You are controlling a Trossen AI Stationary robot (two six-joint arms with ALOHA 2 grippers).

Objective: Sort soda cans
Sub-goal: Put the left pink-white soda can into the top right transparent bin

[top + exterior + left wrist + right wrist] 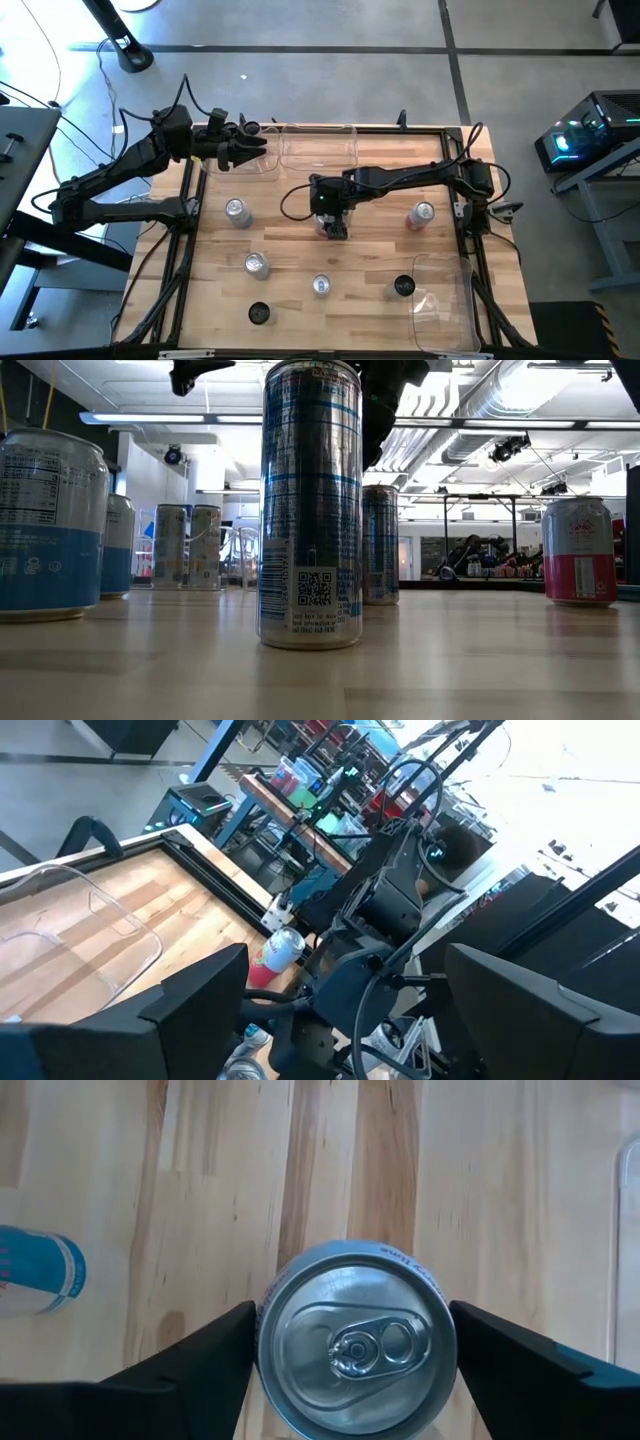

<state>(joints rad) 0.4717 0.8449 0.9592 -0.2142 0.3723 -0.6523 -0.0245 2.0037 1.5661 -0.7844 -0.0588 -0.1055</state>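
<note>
Several soda cans stand upright on the wooden table. My right gripper (331, 226) hangs over a silver can (355, 1345) at mid-table, open, pointing down. Its fingers stand either side of the can's top rim, very close; they end a little below that can's (381, 545) top. Other cans are silver (236, 211) (257, 263) (321, 285), black-topped (259, 313) (403, 287), and one pink and silver (422, 214). My left gripper (245, 150) waits open above the far left corner.
A clear plastic bin (316, 150) sits at the far edge, just right of my left gripper. A second clear bin (445, 300) lies at the near right corner. A black frame (470, 240) borders the table. Two more cans (188, 547) stand far back in the low view.
</note>
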